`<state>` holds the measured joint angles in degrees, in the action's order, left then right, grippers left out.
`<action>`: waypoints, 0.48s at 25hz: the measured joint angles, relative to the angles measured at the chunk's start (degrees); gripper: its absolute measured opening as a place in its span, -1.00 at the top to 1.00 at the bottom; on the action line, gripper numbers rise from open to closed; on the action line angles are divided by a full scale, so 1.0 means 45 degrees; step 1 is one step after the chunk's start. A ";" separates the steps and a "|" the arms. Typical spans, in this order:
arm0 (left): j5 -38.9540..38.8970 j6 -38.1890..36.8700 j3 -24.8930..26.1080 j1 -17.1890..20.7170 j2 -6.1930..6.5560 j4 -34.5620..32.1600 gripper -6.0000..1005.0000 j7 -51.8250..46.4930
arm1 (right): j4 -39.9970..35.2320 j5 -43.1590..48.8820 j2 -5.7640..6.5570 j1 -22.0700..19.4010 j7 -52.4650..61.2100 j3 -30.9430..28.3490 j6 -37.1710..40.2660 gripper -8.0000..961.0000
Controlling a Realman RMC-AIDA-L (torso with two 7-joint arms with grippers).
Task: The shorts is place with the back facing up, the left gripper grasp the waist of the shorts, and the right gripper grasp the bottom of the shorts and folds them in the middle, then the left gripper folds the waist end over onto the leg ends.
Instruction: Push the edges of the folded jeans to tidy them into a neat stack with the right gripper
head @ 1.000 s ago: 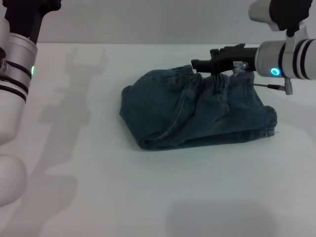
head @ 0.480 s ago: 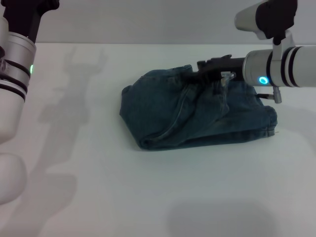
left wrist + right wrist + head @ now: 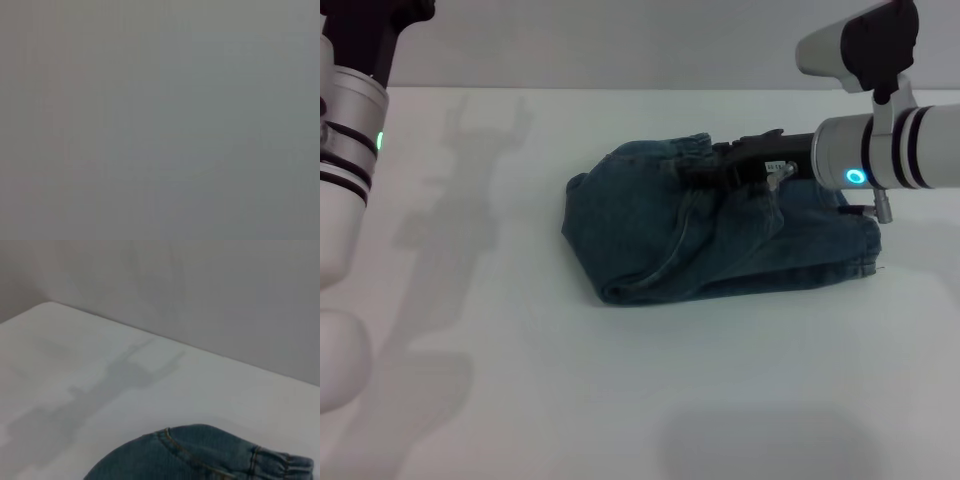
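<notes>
Head view: shorts [image 3: 710,235] under right gripper [image 3: 698,170].

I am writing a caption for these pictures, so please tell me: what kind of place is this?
Probably a robot test bench or lab, not a home: a bare white table against a plain grey wall, only folded denim shorts on it, and the right hand low over their far edge.

Left arm [image 3: 345,150]: a round white-and-silver tube ringed with black bands, bearing a small green light on its side, topped by a black section and widening below into smooth white housings. Right arm [image 3: 895,150]: a white cylinder with black bands, a glowing blue ring light, a black-and-white joint housing above, and a thin metal pin beneath. Right gripper [image 3: 705,170]: slim, black, with a small white label.
</notes>
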<state>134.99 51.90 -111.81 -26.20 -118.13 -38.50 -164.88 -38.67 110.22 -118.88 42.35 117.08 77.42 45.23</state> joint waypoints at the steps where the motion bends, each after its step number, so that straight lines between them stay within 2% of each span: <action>1: 0.0000 0.0024 0.0013 -0.0012 -0.0004 0.0022 -0.68 0.0000 | -0.0002 -0.0002 0.0006 -0.0013 0.0003 0.0000 0.0076 -0.32; 6: 0.0000 0.0048 0.0047 -0.0020 -0.0013 0.0044 -0.68 0.0000 | -0.0104 0.0009 0.0031 -0.0185 0.0009 0.0003 0.0185 -0.31; 12: 0.0003 0.0050 0.0051 -0.0030 -0.0017 0.0088 -0.68 0.0000 | -0.1274 0.0044 0.0011 -0.1050 -0.0282 0.0234 0.0276 -0.22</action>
<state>135.00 52.12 -111.58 -26.33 -118.21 -38.10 -164.88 -44.40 110.42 -118.83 37.62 115.81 78.48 46.47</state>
